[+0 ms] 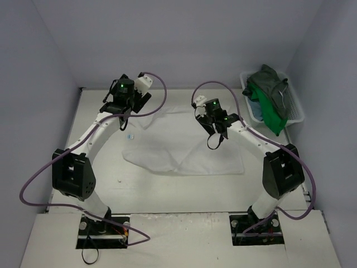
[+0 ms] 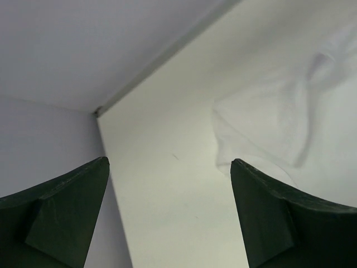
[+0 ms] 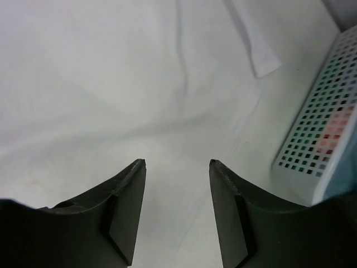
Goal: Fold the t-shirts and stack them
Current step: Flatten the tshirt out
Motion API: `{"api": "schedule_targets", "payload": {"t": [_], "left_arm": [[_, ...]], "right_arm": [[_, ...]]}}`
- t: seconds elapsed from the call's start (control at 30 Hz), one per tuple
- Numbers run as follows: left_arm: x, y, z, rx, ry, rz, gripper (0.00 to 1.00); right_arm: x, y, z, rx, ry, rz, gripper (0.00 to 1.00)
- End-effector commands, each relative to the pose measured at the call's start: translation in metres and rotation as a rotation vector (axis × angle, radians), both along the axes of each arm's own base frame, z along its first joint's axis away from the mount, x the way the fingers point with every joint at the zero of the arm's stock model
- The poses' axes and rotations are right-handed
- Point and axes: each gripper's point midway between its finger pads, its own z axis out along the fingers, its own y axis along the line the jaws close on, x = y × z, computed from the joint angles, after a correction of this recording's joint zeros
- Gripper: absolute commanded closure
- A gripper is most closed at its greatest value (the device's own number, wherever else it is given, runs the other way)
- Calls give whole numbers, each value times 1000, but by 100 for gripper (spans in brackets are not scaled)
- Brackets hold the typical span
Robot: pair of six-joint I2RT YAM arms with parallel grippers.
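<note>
Left tool point(image 2: 168, 161) wide, right tool point(image 3: 177, 161) half-spread, both empty; white t-shirt point(image 1: 178, 151) rumpled flat on table point(image 1: 111, 184).

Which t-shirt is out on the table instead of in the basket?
The white cloth t-shirt, lying spread out alone. The dark grey-green shirt and bright green shirt sit heaped in the white mesh basket.
</note>
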Motion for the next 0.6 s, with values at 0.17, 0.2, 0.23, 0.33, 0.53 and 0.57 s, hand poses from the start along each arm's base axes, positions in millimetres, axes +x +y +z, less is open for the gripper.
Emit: {"api": "schedule_targets", "payload": {"t": [0.17,0.2,0.23,0.33,0.53,0.57], "left_arm": [[-87,-33,-8,-135,68,-222,16],[-97,-34,-26,-133,108,-235,16],[-103,-34,-32,-137,120,-238,16],[-115,-33,-48,-113,128,-263,16],[-79,-35,-49,-54,75,-239,16],[-69,-34,-64,-31,106,-216,16]], "right_arm": [[-45,-7,-20,-31,78,93,60],[-47,-7,-24,-32,85,96,63],[-50,-7,-27,-29,94,102,66],[-58,-8,-38,-29,119,113,70],[-65,-3,-66,-15,190,138,80],[-67,-2,-70,-11,203,140,90]]}}
